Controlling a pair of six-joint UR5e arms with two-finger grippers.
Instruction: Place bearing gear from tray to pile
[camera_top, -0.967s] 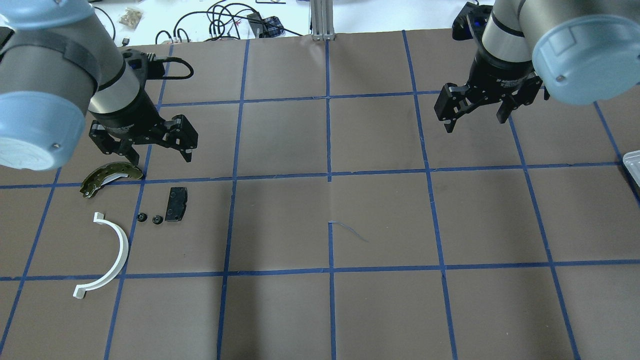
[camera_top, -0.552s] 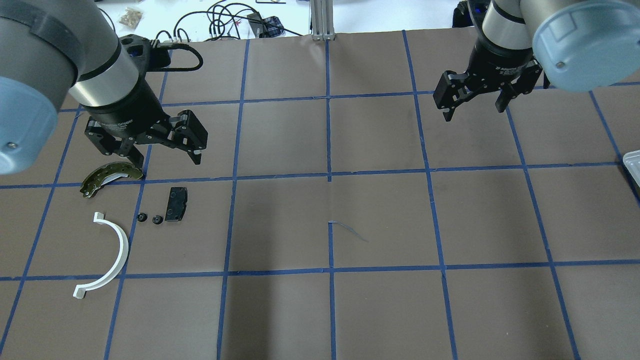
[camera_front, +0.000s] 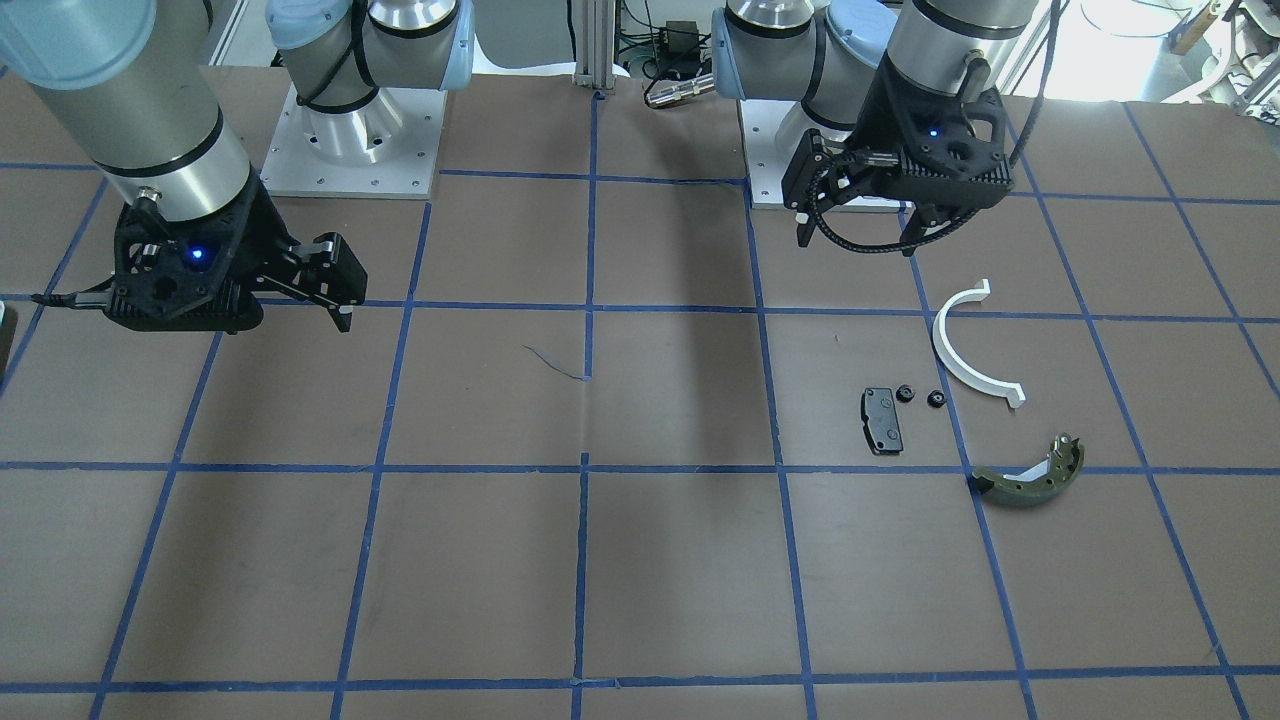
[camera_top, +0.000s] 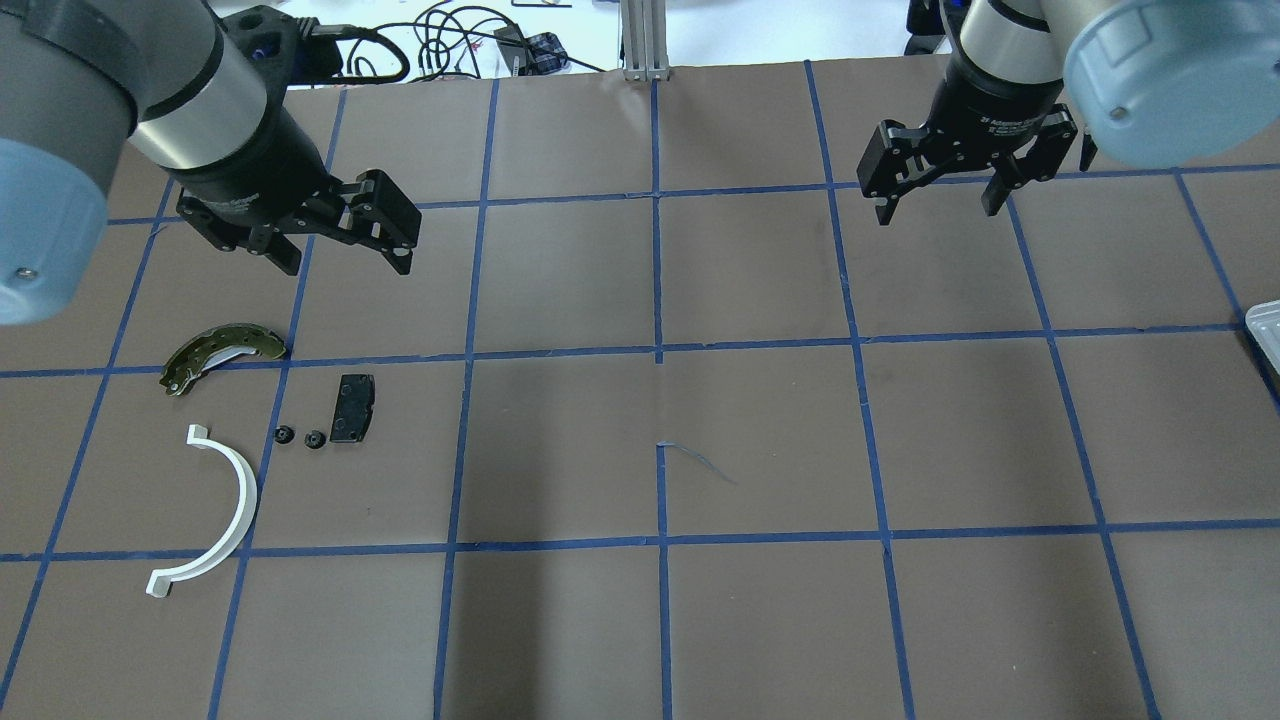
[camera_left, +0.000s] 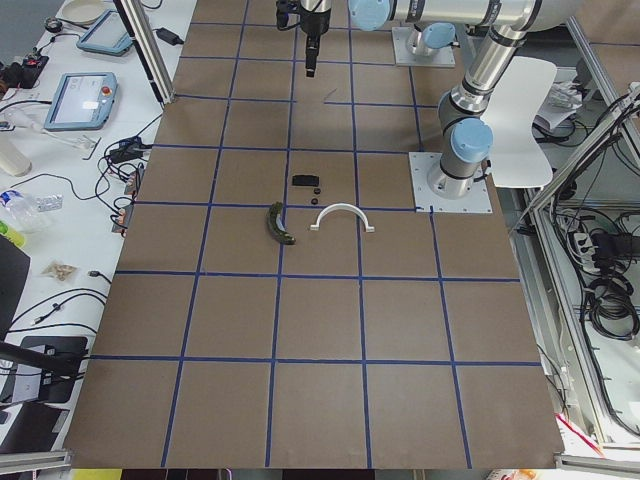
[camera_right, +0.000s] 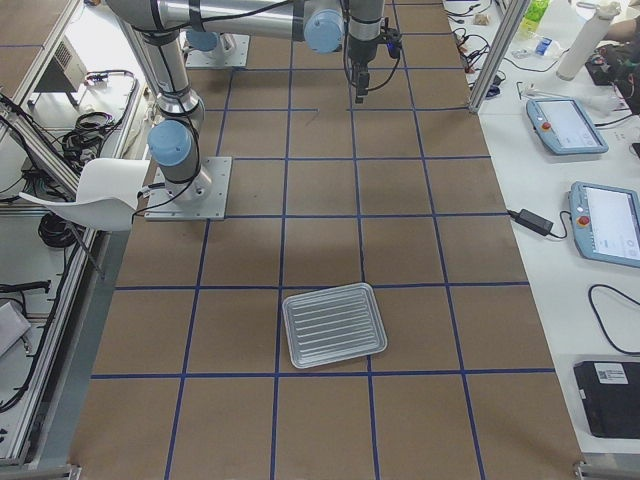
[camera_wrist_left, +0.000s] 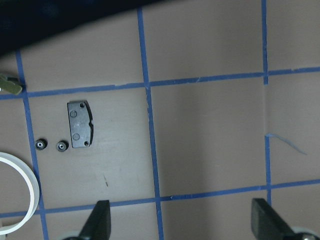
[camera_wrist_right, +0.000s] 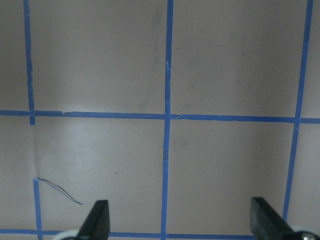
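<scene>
Plainly, left gripper (camera_top: 346, 262) and right gripper (camera_top: 935, 212) hover with fingers spread apart.

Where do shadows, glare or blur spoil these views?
Front-facing view: a broad soft shadow runs down the table centre, and the top right corner is blown out. Left wrist view: a dark blurred band crosses the top left corner. Right wrist view: pale sheen at left, grid lines sharp.
</scene>
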